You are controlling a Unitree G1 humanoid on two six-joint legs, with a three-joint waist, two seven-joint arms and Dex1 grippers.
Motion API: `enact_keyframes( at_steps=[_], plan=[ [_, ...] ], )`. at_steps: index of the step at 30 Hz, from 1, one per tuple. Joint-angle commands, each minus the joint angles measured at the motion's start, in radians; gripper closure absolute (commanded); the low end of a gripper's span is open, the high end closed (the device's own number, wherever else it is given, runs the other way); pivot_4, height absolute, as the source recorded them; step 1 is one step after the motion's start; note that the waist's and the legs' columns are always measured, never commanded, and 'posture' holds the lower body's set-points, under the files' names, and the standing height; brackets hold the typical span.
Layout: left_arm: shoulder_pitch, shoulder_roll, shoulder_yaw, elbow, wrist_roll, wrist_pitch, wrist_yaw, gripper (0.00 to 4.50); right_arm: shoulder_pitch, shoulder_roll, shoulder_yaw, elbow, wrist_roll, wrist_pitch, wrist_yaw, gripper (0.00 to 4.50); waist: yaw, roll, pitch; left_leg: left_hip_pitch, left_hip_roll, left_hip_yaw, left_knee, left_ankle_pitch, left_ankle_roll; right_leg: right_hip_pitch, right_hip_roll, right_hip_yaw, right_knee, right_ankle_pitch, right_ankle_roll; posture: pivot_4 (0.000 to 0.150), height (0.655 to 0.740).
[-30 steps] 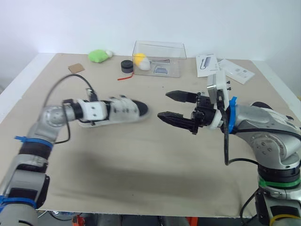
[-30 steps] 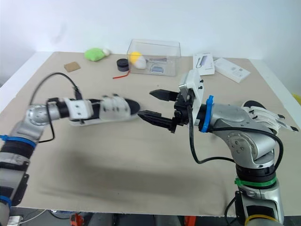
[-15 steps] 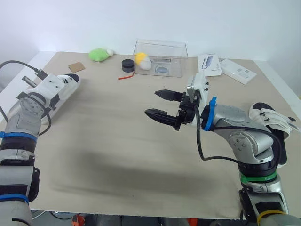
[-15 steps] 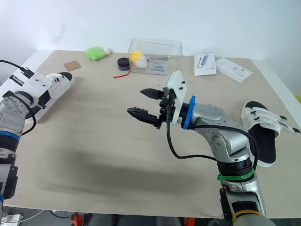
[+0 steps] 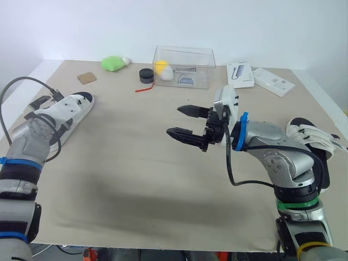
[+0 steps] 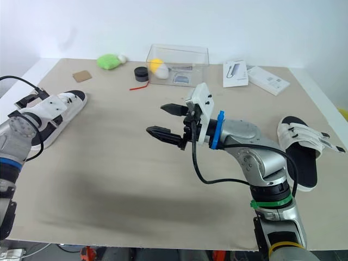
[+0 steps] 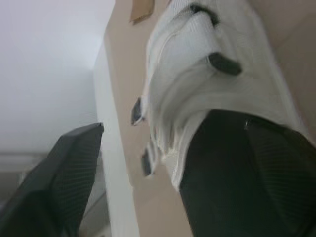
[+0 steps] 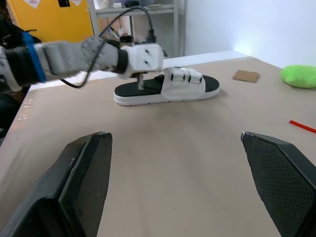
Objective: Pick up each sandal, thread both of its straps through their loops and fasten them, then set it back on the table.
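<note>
A white-strapped sandal with a black sole [image 5: 69, 110] lies flat on the table near its left edge. My left gripper [image 5: 46, 106] is at its heel end, open. In the left wrist view the white straps [image 7: 197, 79] sit between the two spread fingers [image 7: 64, 182]. The second sandal [image 5: 311, 144] lies at the table's right side, behind my right forearm, with strap ends sticking out. My right gripper [image 5: 184, 120] hovers over the table's middle, open and holding nothing; its wrist view looks across at the left sandal [image 8: 168, 88].
At the back stands a clear plastic box [image 5: 183, 66] with small things inside. Near it are a black round tub [image 5: 146, 76], a red strip [image 5: 142, 89], a green plush [image 5: 113, 63] and a cardboard piece [image 5: 87, 78]. Booklets [image 5: 241, 74] lie back right.
My left arm swung the sandal from the table's middle to the left edge, laid it down and opened its jaws. The right gripper shifted slightly left, still open.
</note>
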Motion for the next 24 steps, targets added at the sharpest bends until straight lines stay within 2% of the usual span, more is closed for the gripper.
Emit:
enact_keyframes(
  at_steps=[1,3,7,11,12,14,18,24],
  plan=[
    [0.052,0.001,0.198,-0.216,-0.233,0.099,-0.133,0.04,0.039,-0.016,-0.074,0.08,-0.026,-0.047,-0.011,0.0,0.002,0.0,0.0,0.0,0.0,0.0,0.0,0.0,0.0,0.0,0.0,0.0,0.0,0.0,0.0,0.15,0.74],
    [0.097,-0.044,0.321,-0.365,-0.442,0.172,-0.239,0.04,0.058,-0.029,-0.097,0.129,-0.038,-0.062,-0.009,0.0,0.005,0.0,0.0,0.0,0.0,0.0,0.0,0.0,0.0,0.001,0.0,0.0,0.0,0.0,0.0,0.15,0.74],
    [0.225,-0.057,0.402,-0.557,-0.648,0.298,-0.374,0.04,0.074,-0.053,-0.114,0.188,-0.054,-0.071,0.012,0.0,0.007,0.0,0.0,0.001,0.0,0.0,0.0,0.0,0.0,0.0,0.0,0.0,0.001,0.0,0.0,0.15,0.74],
    [0.352,-0.135,0.447,-0.736,-0.94,0.433,-0.507,0.04,0.102,-0.099,-0.09,0.236,-0.109,-0.086,0.031,0.0,0.004,0.0,0.0,0.003,0.0,0.0,0.001,0.0,0.0,0.003,-0.001,0.0,0.001,0.0,0.0,0.15,0.74],
    [0.38,-0.147,0.439,-0.757,-0.967,0.446,-0.518,0.04,0.108,-0.107,-0.087,0.249,-0.122,-0.09,0.036,0.0,0.004,0.0,0.0,0.003,0.0,0.0,0.002,0.0,0.0,0.003,-0.001,0.0,0.001,0.0,0.0,0.15,0.74],
    [0.427,-0.16,0.402,-0.789,-0.967,0.44,-0.519,0.04,0.115,-0.12,-0.083,0.264,-0.144,-0.094,0.04,0.0,0.004,0.0,0.0,0.003,0.0,0.0,0.003,0.0,0.0,0.003,0.0,0.0,0.001,0.0,0.0,0.15,0.74],
    [0.489,-0.162,0.316,-0.791,-0.885,0.372,-0.506,0.04,0.123,-0.129,-0.079,0.269,-0.165,-0.083,0.044,0.0,0.001,0.0,0.0,0.004,0.0,0.0,0.005,0.0,0.0,0.004,0.0,0.0,0.001,0.001,-0.001,0.15,0.74],
    [0.477,-0.175,0.258,-0.73,-0.808,0.29,-0.459,0.04,0.177,-0.144,-0.102,0.227,-0.158,-0.068,0.05,0.0,0.0,0.0,0.0,0.004,0.0,0.0,0.008,0.0,0.0,0.006,-0.001,0.0,0.0,0.0,-0.004,0.15,0.74]
  ],
)
